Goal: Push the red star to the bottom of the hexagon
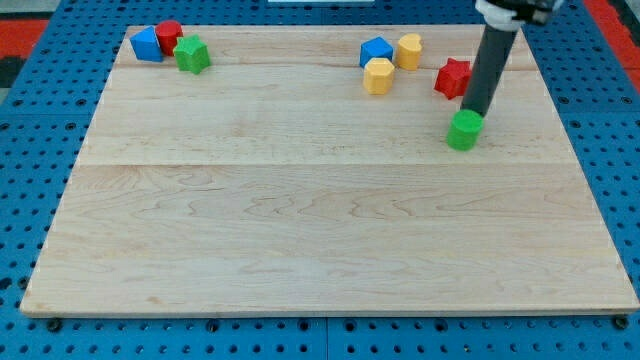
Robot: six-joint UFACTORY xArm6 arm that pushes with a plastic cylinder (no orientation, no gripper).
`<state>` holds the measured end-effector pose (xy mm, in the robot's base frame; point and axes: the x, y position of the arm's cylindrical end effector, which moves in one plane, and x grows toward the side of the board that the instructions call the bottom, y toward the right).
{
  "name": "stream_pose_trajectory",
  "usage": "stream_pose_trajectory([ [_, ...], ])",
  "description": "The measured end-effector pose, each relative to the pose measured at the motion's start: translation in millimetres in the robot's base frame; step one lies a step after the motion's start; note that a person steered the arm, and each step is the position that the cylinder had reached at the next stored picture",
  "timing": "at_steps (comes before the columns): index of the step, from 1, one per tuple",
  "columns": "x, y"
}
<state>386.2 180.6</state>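
The red star [452,77] lies near the view's top right on the wooden board [320,230]. My tip [476,113] stands just right of and below the star, touching or nearly touching the top of a green block [464,131]. The rod rises to the view's top right and hides the star's right edge. A yellow hexagon-like block [378,75] lies left of the star, with a second yellow block [408,50] above and right of it. A blue block [376,51] sits beside both yellow blocks.
At the view's top left, a blue block [146,44], a red block [168,36] and a green block [192,55] sit clustered together. The board lies on a blue perforated surface [30,120].
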Motion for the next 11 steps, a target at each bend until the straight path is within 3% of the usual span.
stream_pose_trajectory([
  [1,70.6,-29.0],
  [2,110.0,-42.0],
  [3,92.6,5.2],
  [4,35.9,79.6],
  [6,-71.1,115.0],
  [7,-107.9,104.0],
  [9,-60.1,-31.6],
  [10,-57.4,-69.9],
  [11,-85.6,-45.2],
])
